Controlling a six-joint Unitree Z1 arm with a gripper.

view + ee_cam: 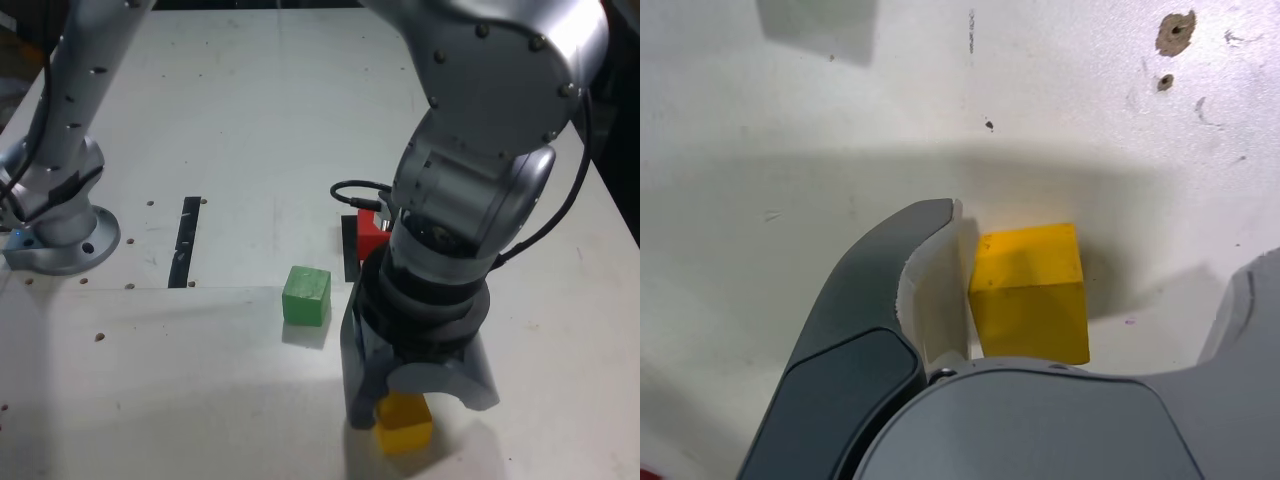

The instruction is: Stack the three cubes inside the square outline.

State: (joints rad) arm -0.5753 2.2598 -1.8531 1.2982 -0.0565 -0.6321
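Exterior view shows the white table [250,120] as the work surface, with the arm [480,150] bent down over its near edge so the gripper [405,400] points down at the yellow cube [404,422]. That posture suits a pick from above, which I judge to be the step in hand. A short black strip [184,242] lies on the table toward the exterior view's left, apart from everything else. The square outline [350,248] is mostly hidden behind the arm; only a dark edge shows, and the red cube [371,232] sits against it, apparently inside, as the base of the stack. The green cube [306,295] rests alone on the bare table, between the strip and the arm, awaiting its turn. Wrist view gives the jaws: they stand spread wide, straddling the yellow cube, one pale pad just beside one face, perhaps touching, the other jaw well clear on the far side. Nothing is pinched yet; the cube sits on the table
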